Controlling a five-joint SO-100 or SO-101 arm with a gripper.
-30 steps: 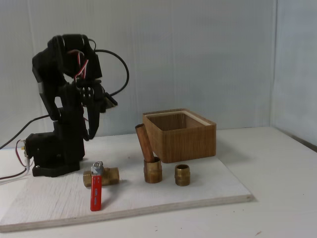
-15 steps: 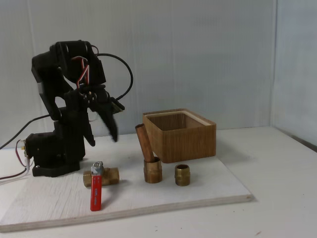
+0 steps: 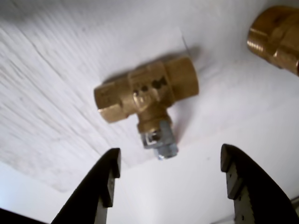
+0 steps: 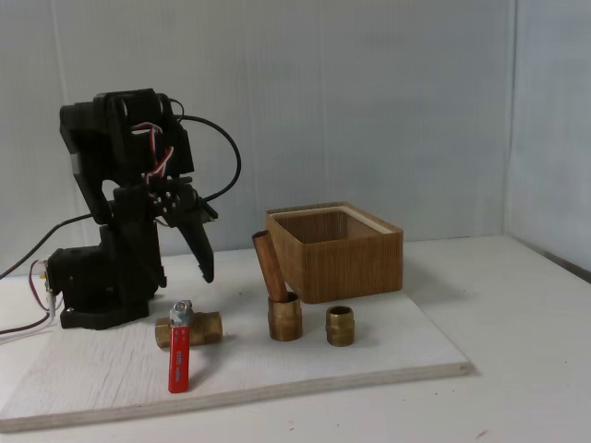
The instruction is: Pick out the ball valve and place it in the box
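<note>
The ball valve lies on the white board in front of the arm's base, its red lever pointing toward the camera. In the wrist view its brass body and silver nut lie just beyond my fingertips. My gripper is open, with one black finger on each side of the valve and clear of it. In the fixed view the gripper hangs pointing down, above and slightly right of the valve. The brown ribbed box stands at the back right of the board, open at the top.
A brass fitting with a copper pipe stands in front of the box; its brass part shows at the wrist view's top right. A short brass nipple sits beside it. The white board ends near the front. Cables trail left of the base.
The arm is still folded close to its base. The gripper has opened and come down a little and now points at the board over the valve. The objects have not moved.
</note>
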